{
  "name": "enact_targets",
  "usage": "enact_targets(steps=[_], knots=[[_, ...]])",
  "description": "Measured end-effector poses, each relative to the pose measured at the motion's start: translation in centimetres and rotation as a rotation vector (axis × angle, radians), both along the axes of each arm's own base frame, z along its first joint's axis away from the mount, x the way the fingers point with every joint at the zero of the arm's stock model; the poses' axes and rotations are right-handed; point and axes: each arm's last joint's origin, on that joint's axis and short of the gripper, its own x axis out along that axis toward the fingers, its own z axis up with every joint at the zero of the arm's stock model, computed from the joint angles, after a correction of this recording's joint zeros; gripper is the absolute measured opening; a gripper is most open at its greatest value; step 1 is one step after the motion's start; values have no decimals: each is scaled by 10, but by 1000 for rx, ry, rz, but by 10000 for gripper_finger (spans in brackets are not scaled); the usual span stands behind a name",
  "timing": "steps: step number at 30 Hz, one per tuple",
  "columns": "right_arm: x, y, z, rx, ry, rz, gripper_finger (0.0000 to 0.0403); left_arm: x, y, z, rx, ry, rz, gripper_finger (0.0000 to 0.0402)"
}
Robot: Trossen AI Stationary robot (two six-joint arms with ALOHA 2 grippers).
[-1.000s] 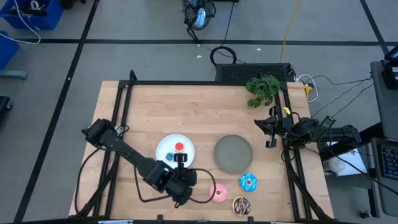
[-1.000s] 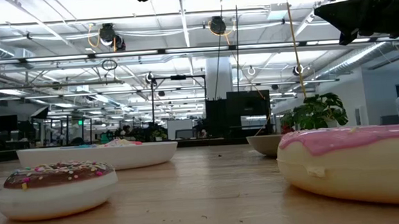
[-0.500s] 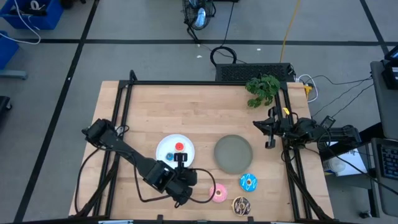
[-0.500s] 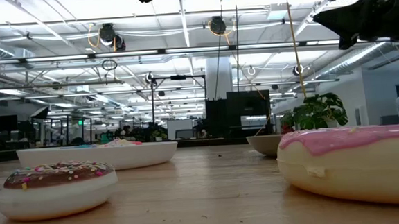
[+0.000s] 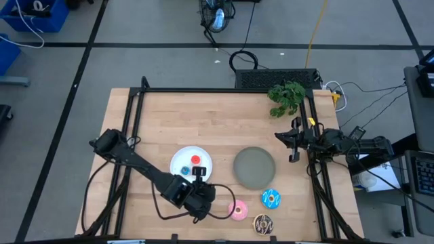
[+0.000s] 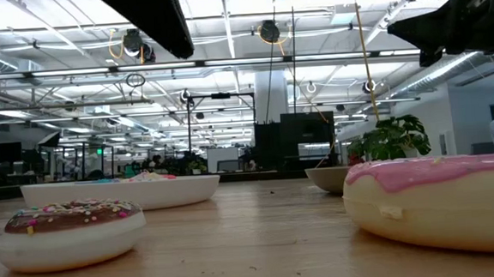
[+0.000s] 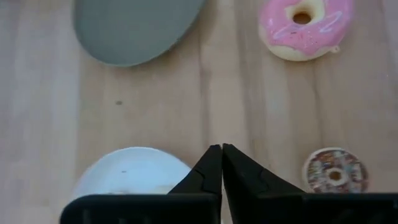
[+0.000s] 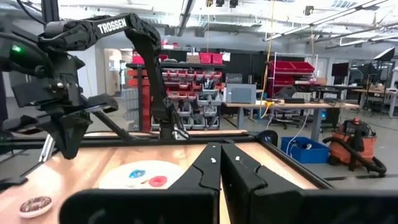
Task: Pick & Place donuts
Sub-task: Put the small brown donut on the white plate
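In the high view my left gripper hovers near the table's near edge, between the white plate and the pink donut, and is shut on nothing. Its wrist view shows the shut fingertips above bare wood, with the pink donut and chocolate donut lying flat ahead. The blue sprinkled donut and chocolate donut rest on the table. A tiny red donut and a tiny blue one lie on the white plate. My right gripper waits shut at the right edge.
A grey plate sits right of the white one. A green plant stands at the far right corner. A black frame borders the table. Bare wood fills the far half. In the low view the pink donut and chocolate donut loom close.
My left gripper has shifted a little toward the table's near edge and the pink donut, and its arm now shows at the top of the low view. The fingers stay shut. No donut has moved.
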Motion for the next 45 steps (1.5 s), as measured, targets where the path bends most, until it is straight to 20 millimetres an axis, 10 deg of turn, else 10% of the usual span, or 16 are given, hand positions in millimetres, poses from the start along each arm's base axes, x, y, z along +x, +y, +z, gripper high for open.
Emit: enact_targets(steps=[11, 20, 33, 45], knots=[[0, 0, -1, -8, 8, -2, 0, 19, -15, -1, -252, -5, -93, 34], [0, 0, -3, -8, 28, -1, 0, 32, -38, -15, -368, 132, -192, 123], [1, 0, -3, -8, 31, -1, 0, 17, -36, -36, -199, 237, -189, 278], [1, 0, -3, -8, 36, -1, 0, 23, -45, -71, -260, 305, -190, 301]])
